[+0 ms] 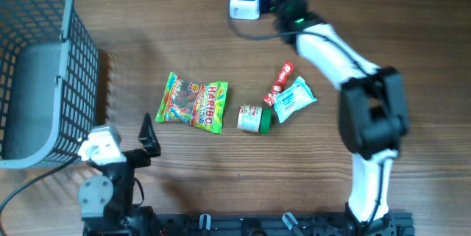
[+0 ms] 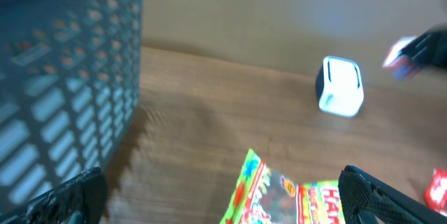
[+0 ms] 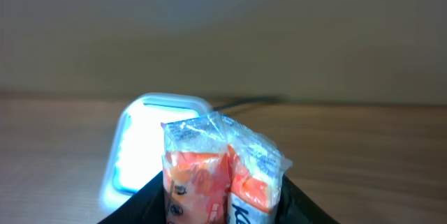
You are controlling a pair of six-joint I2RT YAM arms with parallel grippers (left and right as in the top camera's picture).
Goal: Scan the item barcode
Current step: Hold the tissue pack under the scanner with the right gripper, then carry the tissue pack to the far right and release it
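Right fingers (image 3: 143, 204), partly closed, grip a clear crinkly packet (image 3: 220, 172) with orange panels, upright just before the glowing white scanner (image 3: 147, 140) on the worktop (image 3: 363, 154). Left fingers (image 2: 70, 196) spread wide, empty.

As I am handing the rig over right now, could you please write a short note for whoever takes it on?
Left end effector: open, empty, raised beside the basket.
Right end effector: shut on an orange snack packet, held up in front of the lit scanner.
On the table: Haribo bag, green-lidded tub, red packet, teal packet.
Done: packet lifted to the scanner.
Left: confirm the scan. Whether the barcode faces it cannot be told.
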